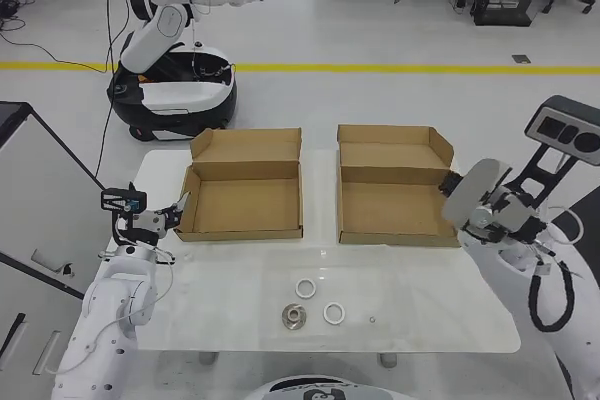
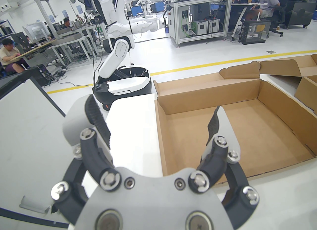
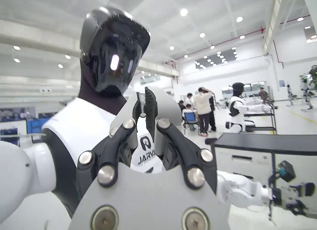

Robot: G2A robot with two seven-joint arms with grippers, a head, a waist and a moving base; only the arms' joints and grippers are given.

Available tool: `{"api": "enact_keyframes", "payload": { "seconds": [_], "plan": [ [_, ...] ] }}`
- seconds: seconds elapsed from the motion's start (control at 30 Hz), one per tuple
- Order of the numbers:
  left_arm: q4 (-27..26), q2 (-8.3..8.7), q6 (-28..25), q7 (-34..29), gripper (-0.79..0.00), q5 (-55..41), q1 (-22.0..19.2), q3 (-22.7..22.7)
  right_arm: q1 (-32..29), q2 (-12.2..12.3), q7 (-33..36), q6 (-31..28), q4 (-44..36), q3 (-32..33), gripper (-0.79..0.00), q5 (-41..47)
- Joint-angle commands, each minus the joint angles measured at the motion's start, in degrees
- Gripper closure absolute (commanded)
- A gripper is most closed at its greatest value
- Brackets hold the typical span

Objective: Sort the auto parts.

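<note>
Seen from above, two open cardboard boxes sit on a white worktop (image 1: 230, 300): the left box (image 1: 242, 236) and, just beside it, the right box (image 1: 395, 215). On the robot's side of the left box, off its right corner, a ring (image 1: 306, 288), a second ring (image 1: 334, 313) and a metal part (image 1: 294, 317) lie near one another. The left gripper (image 1: 178, 210) hangs just beside the left box's outer wall. The right gripper (image 1: 467, 195) is well apart from the left box, past the right box. From the left wrist, the left gripper (image 2: 153, 103) shows its fingers spread wide, the left box (image 2: 210, 97) just ahead. From the right wrist, the right gripper (image 3: 143, 96) has its fingers drawn narrow on a small spring (image 3: 142, 107).
</note>
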Motion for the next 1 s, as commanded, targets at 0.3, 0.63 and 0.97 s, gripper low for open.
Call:
{"api": "enact_keyframes", "payload": {
  "seconds": [0.3, 0.63, 0.97],
  "plan": [
    [0.0, 0.00, 0.0, 0.0, -0.785, 0.0, 0.0, 0.0, -0.9, -0.9, 5.8, 2.7, 3.2, 0.7, 0.000, -2.1],
    [0.0, 0.00, 0.0, 0.0, -0.785, 0.0, 0.0, 0.0, -2.7, -1.0, 5.1, 8.5, 2.5, 4.5, 0.000, -12.6],
    [0.0, 0.00, 0.0, 0.0, -0.785, 0.0, 0.0, 0.0, -2.6, -2.8, 6.3, 1.3, 0.6, -0.5, 0.000, 4.0]
  ]
}}
